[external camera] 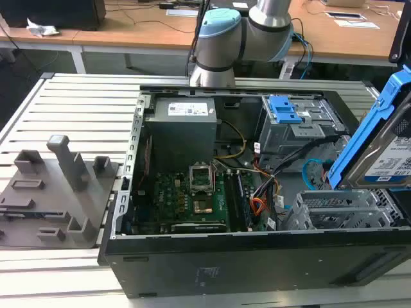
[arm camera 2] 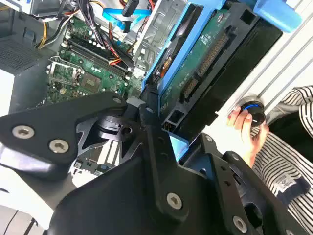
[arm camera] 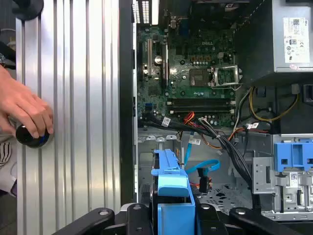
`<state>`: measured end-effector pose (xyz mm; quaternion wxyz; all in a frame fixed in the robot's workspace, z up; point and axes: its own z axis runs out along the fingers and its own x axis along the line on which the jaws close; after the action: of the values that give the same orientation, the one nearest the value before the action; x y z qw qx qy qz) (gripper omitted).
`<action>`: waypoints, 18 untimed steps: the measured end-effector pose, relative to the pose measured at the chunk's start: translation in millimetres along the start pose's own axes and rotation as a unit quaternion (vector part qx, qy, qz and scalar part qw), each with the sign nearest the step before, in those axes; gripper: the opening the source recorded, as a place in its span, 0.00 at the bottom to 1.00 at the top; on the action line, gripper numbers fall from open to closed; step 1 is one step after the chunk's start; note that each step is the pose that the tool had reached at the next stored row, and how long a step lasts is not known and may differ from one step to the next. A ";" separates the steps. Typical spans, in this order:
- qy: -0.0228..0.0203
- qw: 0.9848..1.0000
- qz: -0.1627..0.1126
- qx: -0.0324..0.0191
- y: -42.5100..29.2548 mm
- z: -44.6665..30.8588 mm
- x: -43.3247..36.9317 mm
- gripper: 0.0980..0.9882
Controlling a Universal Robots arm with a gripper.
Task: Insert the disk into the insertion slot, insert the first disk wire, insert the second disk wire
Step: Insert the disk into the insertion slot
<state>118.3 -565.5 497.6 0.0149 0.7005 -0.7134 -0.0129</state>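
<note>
**Near zone.** In the exterior view, the open computer case [external camera: 257, 256] lies on its side on the slotted aluminium table [external camera: 77, 109], which gives access from above. The insertion slot [external camera: 340, 208], a perforated silver cage, sits at the case's near corner on the exterior view's right. Nothing occupies its bay.

**Disk.** The disk [external camera: 385, 151] hangs just above the slot, steeply tilted and not yet entered. The tilt probably lines the carrier's edge up with the bay.

**Gripper.** In the first wrist view, the gripper [arm camera: 173, 215] is clamped on the blue carrier, one finger on each side.

**Cable.** A blue cable [arm camera: 205, 169] lies loose beside the cage, and the disk's connector edge carries no cable.

**Operator.** Outside the case, a person's hand [arm camera: 27, 110] rests on a round knob [arm camera: 30, 136] on the table, likely a control device.

**Far zone.** The motherboard [external camera: 186, 199] comes next, then the power supply [external camera: 183, 131] and the taller grey cage [external camera: 298, 131] with its blue latch.

**Labels.** A white barcode label [external camera: 397, 163] is on the disk and a white label [external camera: 189, 109] is on the power supply. The print on both is too small to tell.
</note>
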 end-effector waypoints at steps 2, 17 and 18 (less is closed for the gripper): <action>0.000 1.000 0.000 0.000 -0.1 3.0 0.0 0.30; 0.000 1.000 0.000 0.000 -1.0 25.7 -0.1 0.30; 0.000 1.000 0.000 0.000 -1.1 27.2 -0.1 0.30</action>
<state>118.3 -565.5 470.4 0.0150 0.7005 -0.7134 -0.0128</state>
